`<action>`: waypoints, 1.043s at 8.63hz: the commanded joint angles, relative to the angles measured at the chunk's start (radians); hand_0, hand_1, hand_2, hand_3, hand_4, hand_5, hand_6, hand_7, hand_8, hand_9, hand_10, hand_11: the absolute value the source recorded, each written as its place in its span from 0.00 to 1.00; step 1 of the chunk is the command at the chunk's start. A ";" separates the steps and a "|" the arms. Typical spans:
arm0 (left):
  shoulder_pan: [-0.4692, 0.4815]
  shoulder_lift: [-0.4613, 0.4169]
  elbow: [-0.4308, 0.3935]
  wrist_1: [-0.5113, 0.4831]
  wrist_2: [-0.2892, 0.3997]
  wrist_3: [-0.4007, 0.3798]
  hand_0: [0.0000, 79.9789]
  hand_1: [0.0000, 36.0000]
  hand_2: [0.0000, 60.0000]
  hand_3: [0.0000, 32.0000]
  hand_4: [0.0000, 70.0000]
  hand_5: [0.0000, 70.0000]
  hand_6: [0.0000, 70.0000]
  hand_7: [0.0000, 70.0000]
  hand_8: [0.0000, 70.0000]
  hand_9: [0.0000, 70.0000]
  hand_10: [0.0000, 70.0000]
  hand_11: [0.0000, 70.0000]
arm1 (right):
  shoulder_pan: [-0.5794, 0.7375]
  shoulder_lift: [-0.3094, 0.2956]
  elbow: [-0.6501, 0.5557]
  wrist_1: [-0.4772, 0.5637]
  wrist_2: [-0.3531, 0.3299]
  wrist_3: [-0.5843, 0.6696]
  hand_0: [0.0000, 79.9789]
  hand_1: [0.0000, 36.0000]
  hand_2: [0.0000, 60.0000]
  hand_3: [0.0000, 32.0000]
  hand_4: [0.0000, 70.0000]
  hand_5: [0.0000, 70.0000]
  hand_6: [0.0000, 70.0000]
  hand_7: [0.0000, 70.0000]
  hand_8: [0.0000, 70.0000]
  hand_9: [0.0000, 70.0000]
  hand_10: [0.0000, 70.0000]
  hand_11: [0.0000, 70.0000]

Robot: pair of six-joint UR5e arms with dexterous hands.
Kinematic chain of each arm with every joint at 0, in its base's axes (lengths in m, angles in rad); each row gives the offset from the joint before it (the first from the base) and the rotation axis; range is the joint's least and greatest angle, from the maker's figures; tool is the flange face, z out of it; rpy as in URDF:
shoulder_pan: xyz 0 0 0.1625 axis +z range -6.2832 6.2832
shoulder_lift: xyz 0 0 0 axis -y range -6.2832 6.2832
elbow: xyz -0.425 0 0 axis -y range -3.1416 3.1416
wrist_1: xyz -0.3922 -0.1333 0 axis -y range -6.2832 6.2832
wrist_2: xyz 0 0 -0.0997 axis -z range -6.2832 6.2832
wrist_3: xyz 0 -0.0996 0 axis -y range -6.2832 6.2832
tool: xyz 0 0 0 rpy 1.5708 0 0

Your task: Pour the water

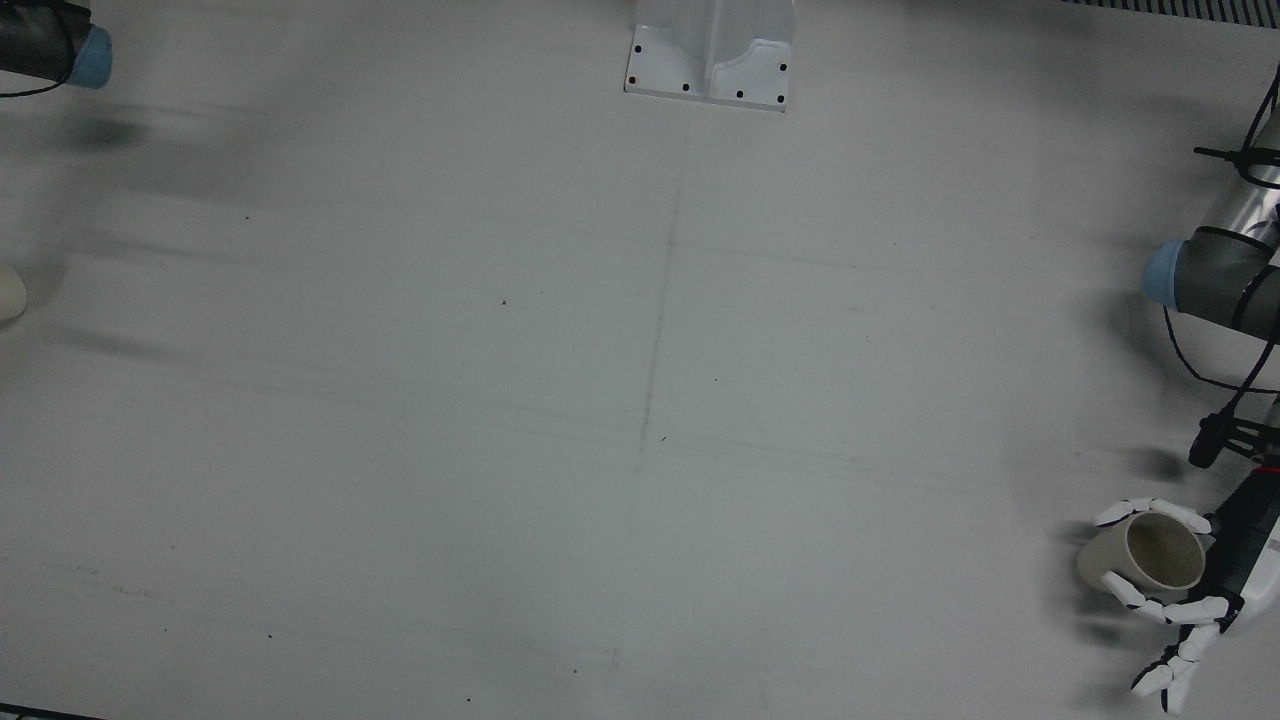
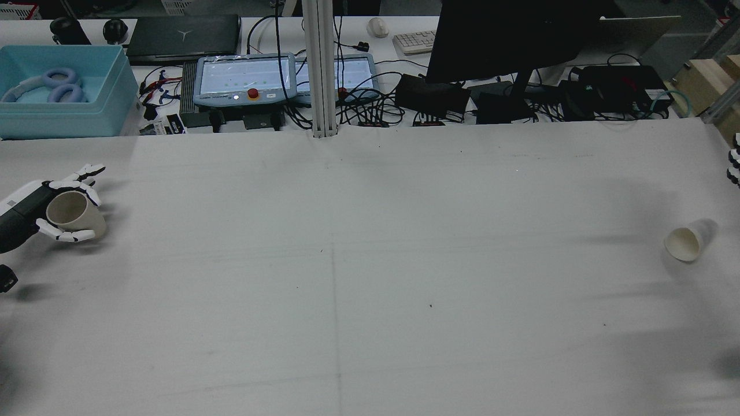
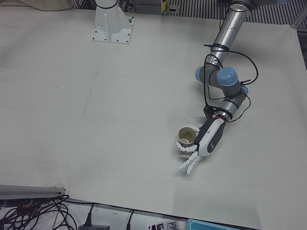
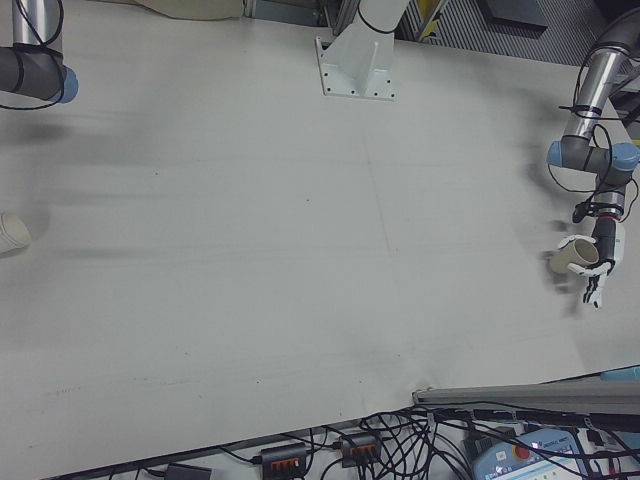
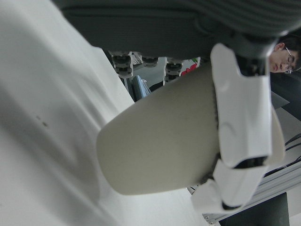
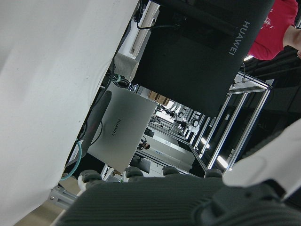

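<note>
My left hand (image 2: pixel 32 208) is shut on a beige paper cup (image 2: pixel 72 215) at the table's left edge in the rear view. The cup (image 1: pixel 1150 555) is upright, its empty mouth showing from above, with white fingers (image 1: pixel 1190 610) wrapped round both sides. The left hand view shows the cup (image 5: pixel 160 150) close over the table, a finger (image 5: pixel 242 127) across its wall. A second paper cup (image 2: pixel 685 242) lies on its side at the far right, also seen as a cup (image 4: pixel 12 233) in the right-front view. Only fingertips of my right hand (image 2: pixel 735 167) show at the frame edge, holding nothing.
The arms' white pedestal base (image 1: pixel 710 60) stands at the table's back middle. Beyond the far edge are a blue box (image 2: pixel 60 92), teach pendants (image 2: pixel 243 78), a metal post (image 2: pixel 321 69), a dark monitor (image 2: pixel 509 34) and cables. A person (image 5: pixel 282 52) stands past the table.
</note>
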 commanded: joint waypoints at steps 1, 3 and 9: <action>0.003 0.002 0.022 -0.003 0.000 0.031 0.77 0.61 0.29 0.00 0.92 1.00 0.12 0.15 0.03 0.03 0.07 0.12 | 0.016 -0.022 0.039 0.001 -0.002 0.004 0.33 0.00 0.00 0.95 0.00 0.00 0.00 0.00 0.07 0.00 0.00 0.00; 0.003 0.004 0.025 -0.003 0.000 0.028 0.75 0.29 0.00 0.00 0.70 0.30 0.08 0.12 0.01 0.00 0.03 0.06 | 0.016 -0.038 0.051 0.001 -0.002 0.003 0.34 0.00 0.00 0.98 0.00 0.00 0.00 0.00 0.08 0.00 0.00 0.00; 0.002 0.001 0.022 -0.003 0.003 0.019 0.67 0.08 0.00 0.00 0.31 0.00 0.03 0.07 0.00 0.00 0.00 0.00 | 0.024 -0.054 0.064 0.002 -0.004 0.004 0.38 0.00 0.00 1.00 0.00 0.00 0.00 0.00 0.08 0.00 0.00 0.00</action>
